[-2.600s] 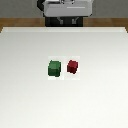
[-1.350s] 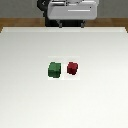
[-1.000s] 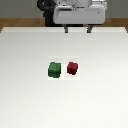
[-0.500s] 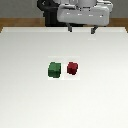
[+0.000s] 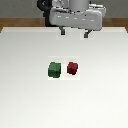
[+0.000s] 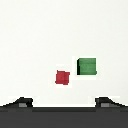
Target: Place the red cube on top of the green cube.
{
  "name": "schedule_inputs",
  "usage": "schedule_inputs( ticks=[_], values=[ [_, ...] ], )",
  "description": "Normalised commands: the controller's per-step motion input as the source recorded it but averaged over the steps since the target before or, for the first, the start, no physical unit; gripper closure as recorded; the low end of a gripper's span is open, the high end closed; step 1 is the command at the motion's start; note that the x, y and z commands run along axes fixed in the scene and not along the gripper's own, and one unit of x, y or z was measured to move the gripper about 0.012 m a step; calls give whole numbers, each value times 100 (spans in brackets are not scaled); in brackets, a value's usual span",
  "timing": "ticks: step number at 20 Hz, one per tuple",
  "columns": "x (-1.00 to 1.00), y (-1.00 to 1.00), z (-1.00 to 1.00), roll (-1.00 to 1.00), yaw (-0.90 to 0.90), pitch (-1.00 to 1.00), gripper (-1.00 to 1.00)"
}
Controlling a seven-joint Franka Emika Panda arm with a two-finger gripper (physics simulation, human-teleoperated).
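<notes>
Nearest the exterior camera lies a broad stretch of the white surface [image 5: 30, 105] carrying nothing but the two task items. Further in, near the middle of that surface, the green cube [image 5: 54, 70] sits flat and upright toward the exterior view's left. Just beside it, toward the exterior view's right, the red cube [image 5: 72, 68] also rests flat on the surface; a narrow strip of white shows between the two, so they are apart and not touching. The red cube appears slightly smaller than the green one. The wrist view confirms both items, the red cube [image 6: 62, 77] and the green cube [image 6: 87, 66], separate on the surface with nothing stacked. Beyond the cubes, toward the far edge of the surface, the end effector [image 5: 74, 34] hangs above the surface, well apart from both cubes. Its two fingers [image 5: 62, 32] point downward and stand widely apart, with nothing between them. The arm's grey body rises behind it.
</notes>
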Motion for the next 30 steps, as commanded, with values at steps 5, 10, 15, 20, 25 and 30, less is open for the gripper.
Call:
schedule_inputs(
  ticks=[5,10,15,20,25,30],
  values=[
    [20,0,-40,0,0,0,-100],
    [0,20,-40,0,0,0,-100],
    [0,0,-60,0,0,0,-100],
    [20,0,-60,0,0,0,-100],
    [40,0,-20,0,0,0,100],
    [0,0,0,0,0,0,100]
  ],
)
